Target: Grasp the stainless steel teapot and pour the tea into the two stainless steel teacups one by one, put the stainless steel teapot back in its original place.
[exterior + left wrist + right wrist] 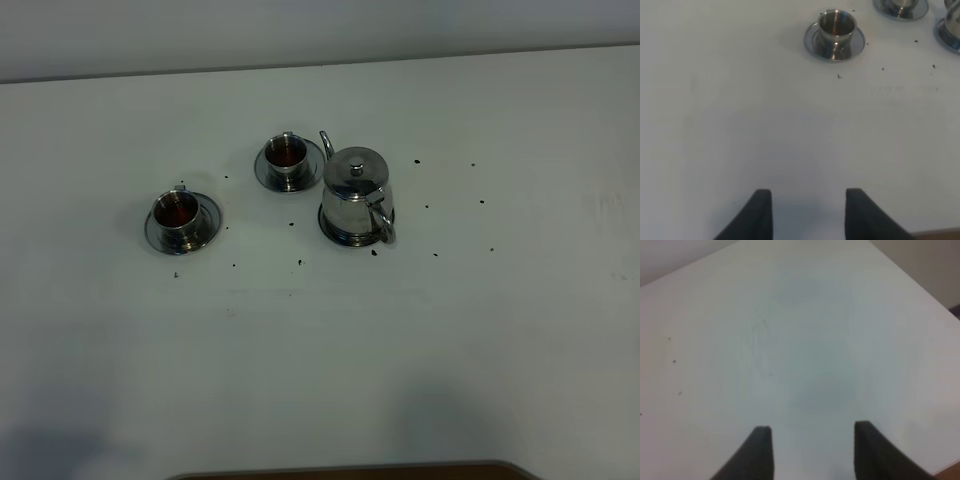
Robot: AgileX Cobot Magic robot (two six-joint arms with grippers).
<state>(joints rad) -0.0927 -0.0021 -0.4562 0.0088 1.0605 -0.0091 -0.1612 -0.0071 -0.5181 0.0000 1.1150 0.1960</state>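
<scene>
**A:** Nearest the lens, what is showing?

**B:** Along the near edge of the table (320, 380), only a dark strip is showing in the high view; neither arm is reaching into it. Each wrist view is showing its own pincer over bare tabletop: the left gripper (809, 212) is standing with its jaws apart and holding nothing, and the right gripper (812, 450) is doing the same.

**A:** Going left to right, then?

**B:** The left cup (177, 213) is sitting on its saucer (205, 228), holding dark tea. The second cup (287, 155) is sitting on its own saucer further back, toward the far edge, also holding tea. Just beside it on the right, the teapot (354, 193) is standing upright on a wider saucer (340, 236), lid on, spout pointing toward the far edge and loop handle (381, 222) facing the near edge. Dark specks are lying scattered around all three.

**A:** So where is the task standing?

**B:** Judging by the filled cups and the pot resting on its saucer, it is looking finished or nearly so.

**A:** If the pot is needing another lift?

**B:** It is looking rigid, polished and slippery, and probably heavier than the cups with tea left inside. I am thinking the handle is the place to take it; the domed body is offering nothing to pinch, and the loose-looking lid may be tipping if tilted far.
</scene>
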